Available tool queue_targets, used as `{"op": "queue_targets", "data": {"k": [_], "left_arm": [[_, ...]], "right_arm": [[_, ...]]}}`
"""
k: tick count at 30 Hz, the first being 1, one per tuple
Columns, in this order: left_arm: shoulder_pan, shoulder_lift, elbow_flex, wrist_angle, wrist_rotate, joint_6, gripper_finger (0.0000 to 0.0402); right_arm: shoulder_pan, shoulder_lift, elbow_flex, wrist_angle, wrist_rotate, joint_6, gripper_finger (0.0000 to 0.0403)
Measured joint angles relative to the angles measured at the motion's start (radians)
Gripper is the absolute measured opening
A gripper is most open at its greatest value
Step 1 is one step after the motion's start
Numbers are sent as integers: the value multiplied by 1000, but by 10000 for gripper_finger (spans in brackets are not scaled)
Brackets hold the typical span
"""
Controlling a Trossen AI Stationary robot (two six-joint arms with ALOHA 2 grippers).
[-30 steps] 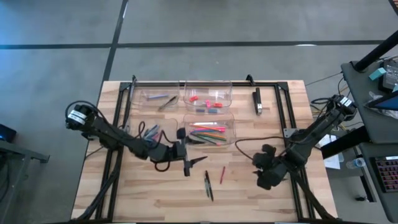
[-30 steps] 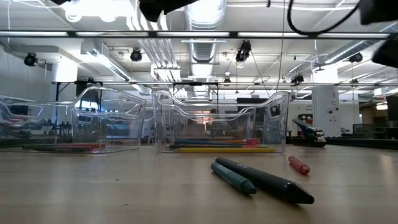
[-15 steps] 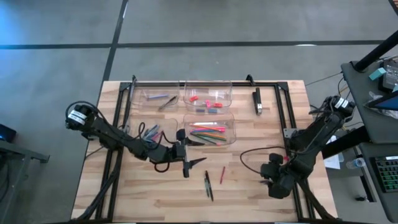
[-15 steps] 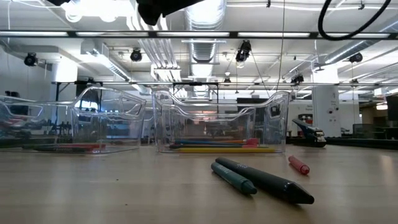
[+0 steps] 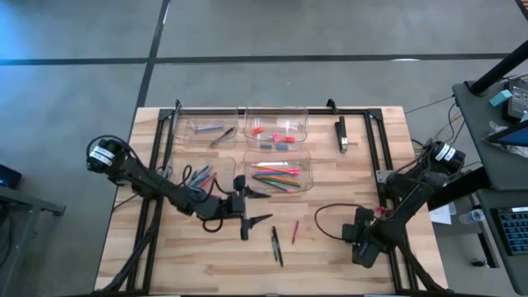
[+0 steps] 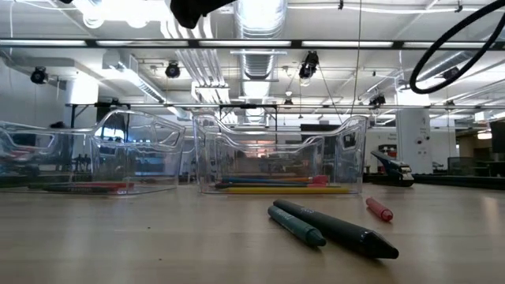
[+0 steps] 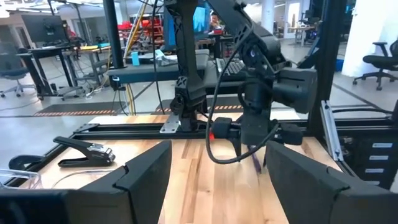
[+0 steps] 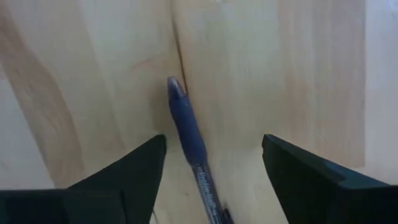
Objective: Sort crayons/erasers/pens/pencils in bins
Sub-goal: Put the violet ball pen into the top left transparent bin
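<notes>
right hand [image 8: 214, 168]: fingers spread, straddling blue pen [image 8: 189, 134] on desk [image 8: 280, 68] | left hand [image 7: 217, 180]: open, empty, hovering

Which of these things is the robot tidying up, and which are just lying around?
For the job:
- four clear bins
- two loose pens
- red crayon
- purple pen between the right pincer's open fingers

Just lying about:
- black stapler
- black cable
</notes>
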Motion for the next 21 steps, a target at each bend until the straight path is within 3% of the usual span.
{"op": "queue_targets", "data": {"k": [7, 21], "left_arm": [[-21, 0, 0, 8, 0, 0, 244], [-46, 0, 0, 7, 0, -27, 244]], "right_arm": [[8, 50, -25, 55, -23, 4, 214], [10, 29, -120, 190, -43, 14, 46]]}}
